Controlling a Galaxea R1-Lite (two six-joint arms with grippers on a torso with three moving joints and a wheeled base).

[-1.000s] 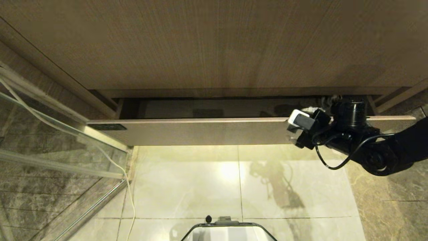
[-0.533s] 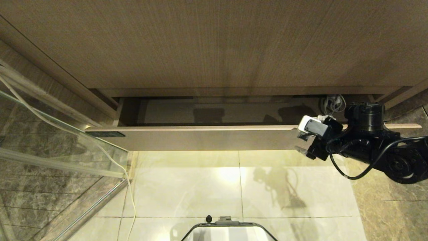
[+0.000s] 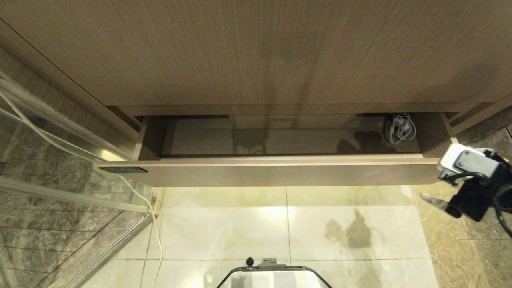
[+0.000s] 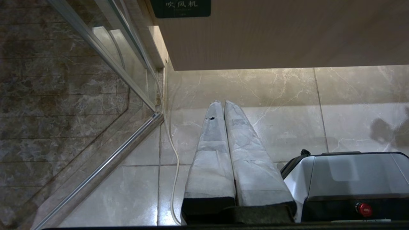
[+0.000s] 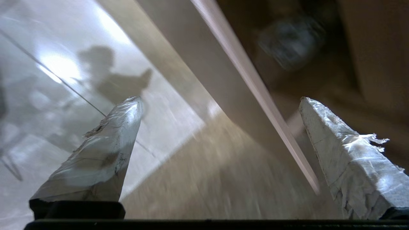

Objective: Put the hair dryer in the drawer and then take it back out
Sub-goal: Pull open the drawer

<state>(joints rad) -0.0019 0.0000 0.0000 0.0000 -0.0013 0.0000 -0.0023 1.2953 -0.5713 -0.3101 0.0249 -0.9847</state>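
Note:
The drawer [image 3: 260, 174] stands pulled out under the tall wood-grain panel, its pale inside showing. In its back right corner lies a coiled pale cord [image 3: 400, 128]; the hair dryer's body I cannot make out. My right gripper [image 3: 438, 188] hangs just off the drawer front's right end, over the floor. In the right wrist view it [image 5: 220, 99] is open with nothing between its fingers; the drawer front's top edge [image 5: 255, 92] runs across the gap, and a blurred pale bundle [image 5: 290, 41] lies inside. My left gripper [image 4: 221, 103] is shut, parked low over the floor.
A glass shower door [image 3: 60, 180] with a metal rail angles in on the left. A white cable [image 3: 154, 224] trails along the floor tiles beside it. My base [image 3: 274, 278] is at the near edge. The drawer front carries a dark label [image 4: 182, 8].
The drawer has slid further out toward me, uncovering the coiled cord. My right arm has drawn back and to the right, off the drawer front's right end.

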